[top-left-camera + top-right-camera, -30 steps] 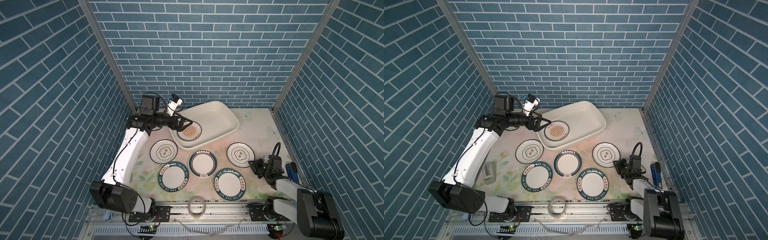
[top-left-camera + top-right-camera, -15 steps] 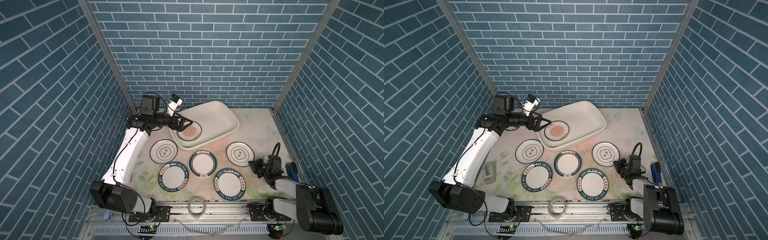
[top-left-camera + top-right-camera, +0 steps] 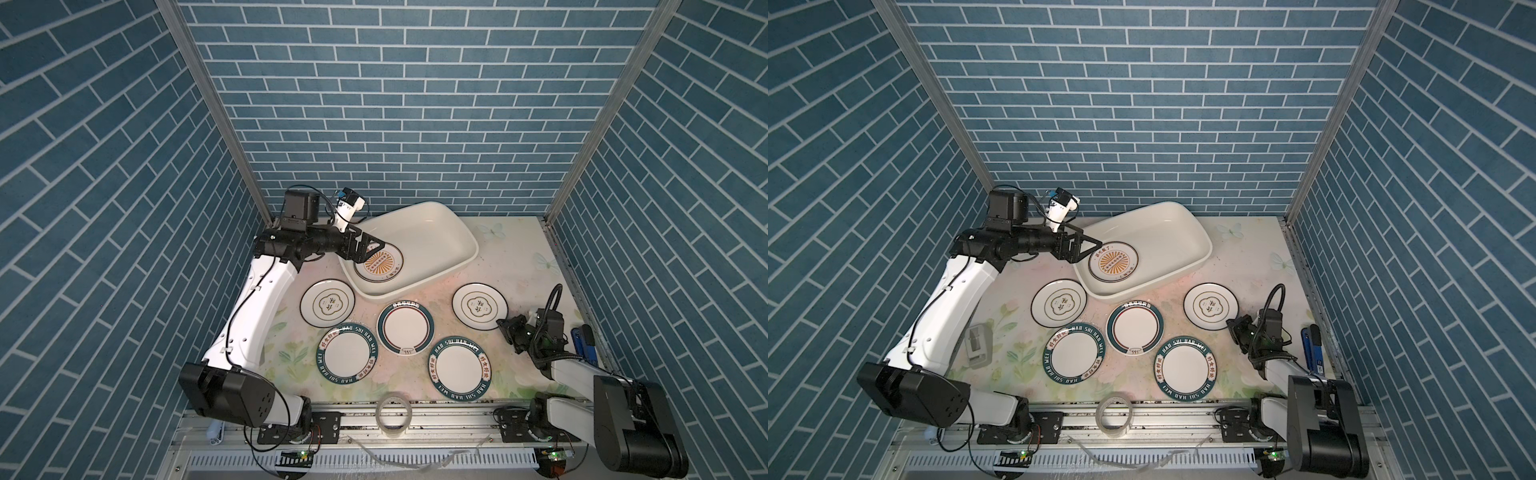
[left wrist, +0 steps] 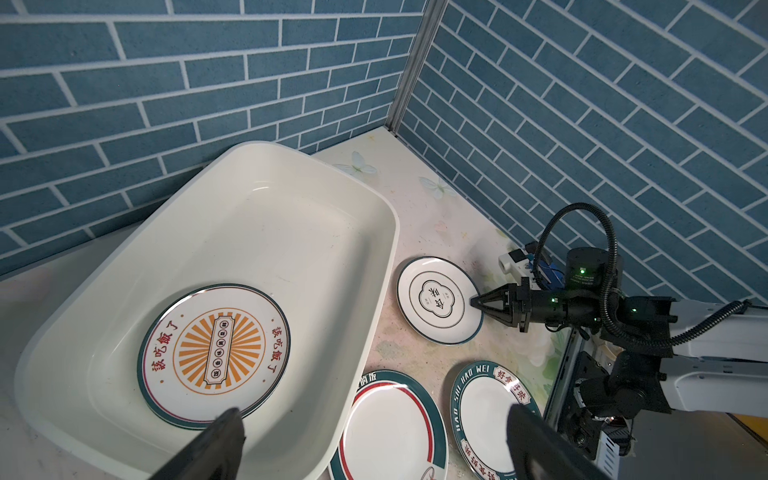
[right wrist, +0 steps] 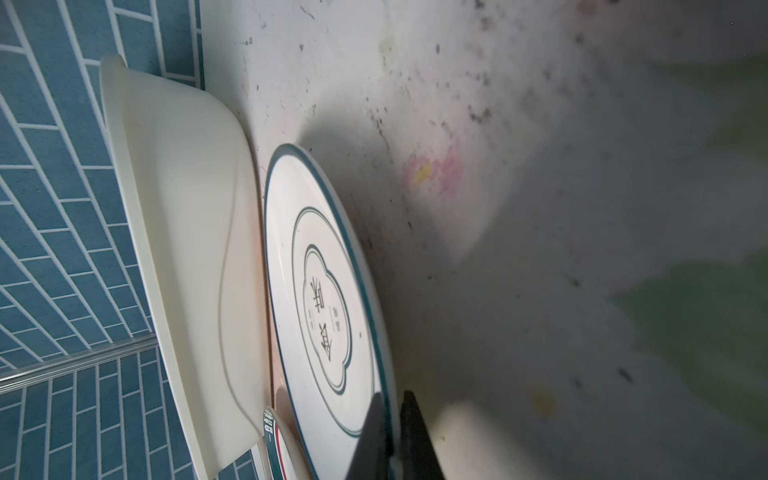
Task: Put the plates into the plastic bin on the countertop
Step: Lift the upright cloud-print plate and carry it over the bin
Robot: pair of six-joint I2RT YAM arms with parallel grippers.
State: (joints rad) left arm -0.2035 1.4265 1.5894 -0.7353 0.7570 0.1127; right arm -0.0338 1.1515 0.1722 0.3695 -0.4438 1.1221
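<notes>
Obs: right gripper (image 3: pixel 502 322) clamps flower-emblem plate (image 3: pixel 480 306) rim at 4 o'clock; plate looks stiff, glossy, probably slippery and breakable; left gripper (image 3: pixel 370 252) jaws spread wide.

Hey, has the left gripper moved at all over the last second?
No. The left gripper stays open over the sunburst plate's edge in the plastic bin.

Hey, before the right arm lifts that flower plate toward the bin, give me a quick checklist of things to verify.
1. right gripper shut on the rim of the flower plate: ok.
2. Grip firm enough for a lift: cannot tell.
3. left gripper open and empty: ok.
4. Left gripper away from the plastic bin: not ok, it hangs over the bin's edge.
5. Bare bin floor beside the sunburst plate: ok.
</notes>
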